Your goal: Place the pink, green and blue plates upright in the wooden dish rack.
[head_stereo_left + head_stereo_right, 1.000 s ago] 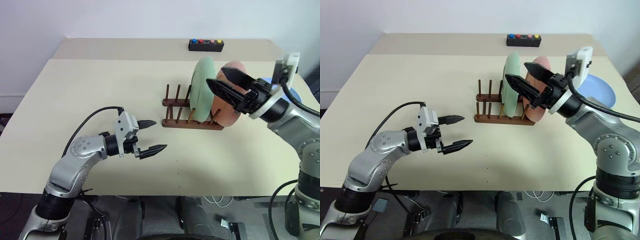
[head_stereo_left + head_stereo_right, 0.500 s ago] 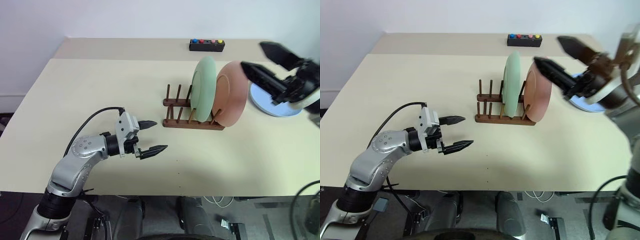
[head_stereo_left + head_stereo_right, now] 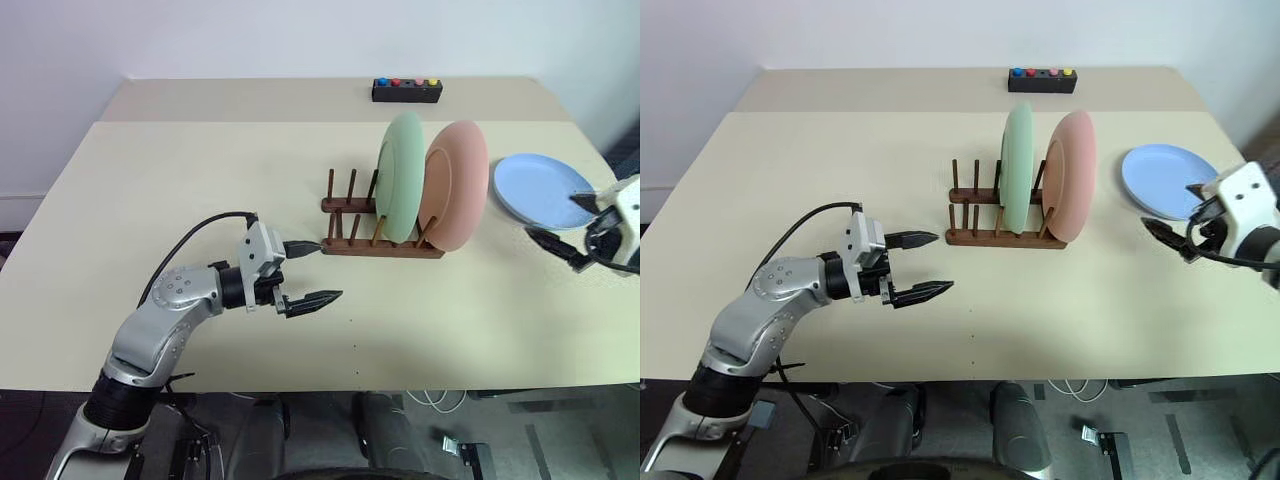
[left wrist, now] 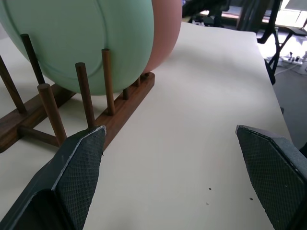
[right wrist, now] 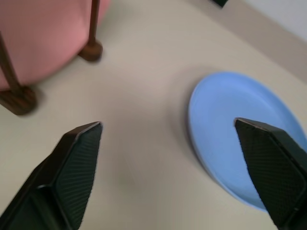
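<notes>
The wooden dish rack (image 3: 350,215) stands at mid-table. The green plate (image 3: 402,175) and the pink plate (image 3: 455,185) stand upright in it side by side, the pink one at the rack's right end. To the right of the rack, the blue plate (image 3: 545,190) lies flat on the table. My right gripper (image 3: 1168,206) hovers open at the blue plate's near right edge, holding nothing; its wrist view looks down on the blue plate (image 5: 240,129). My left gripper (image 3: 325,272) is open and empty, level, just left of the rack's near rail (image 4: 120,108).
A black box with coloured buttons (image 3: 406,91) sits at the far edge of the table. The beige tabletop (image 3: 200,180) stretches bare to the left of the rack and along the front. The blue plate lies close to the table's right edge.
My right gripper has swung away from the pink plate, right and down, to the blue plate. The pink plate stays standing in the rack. The left gripper has kept still.
</notes>
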